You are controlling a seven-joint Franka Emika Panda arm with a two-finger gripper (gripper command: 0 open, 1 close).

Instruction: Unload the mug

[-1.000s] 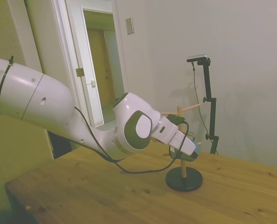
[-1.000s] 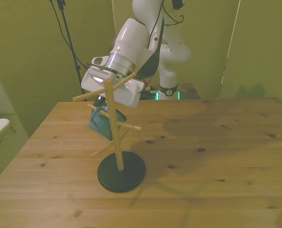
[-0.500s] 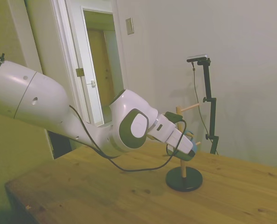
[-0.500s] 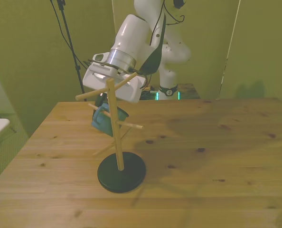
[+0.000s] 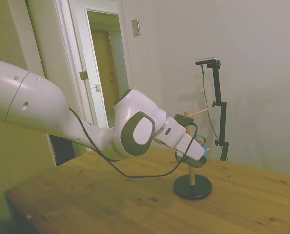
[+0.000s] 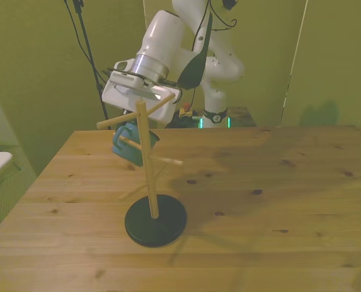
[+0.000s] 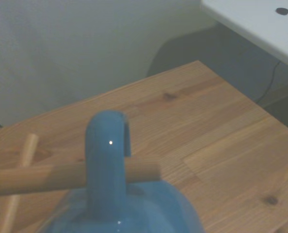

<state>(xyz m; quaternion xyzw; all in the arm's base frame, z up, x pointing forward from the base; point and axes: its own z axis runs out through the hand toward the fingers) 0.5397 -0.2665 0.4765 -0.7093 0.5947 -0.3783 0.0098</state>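
1. The small teal-blue enamel mug with a loop handle (image 6: 127, 144) hangs on the wooden peg stand with a black round base (image 6: 147, 176), on the front view's left side of its upright, well above the wooden table (image 6: 259, 207).
2. The wrist view shows the handle (image 7: 107, 160) looped over a light wooden peg (image 7: 61, 175), with a short stub of peg tip beyond it. The mug is not yet free.
3. The white arm's pincer (image 6: 132, 131) comes down onto the mug from above and behind. The white hand body hides its tips in both the front and side views, so I cannot tell how wide it stands or whether it grips the mug.
4. Against the front view of a second ago, the mug sits higher and a little further to the front view's left, and the hand has risen and tilted with it.
5. I judge this to mean the mug is being drawn outward along its peg toward the tip, so the unloading is under way.
6. The remaining move calls for sliding the handle past that tip without tipping the stand.
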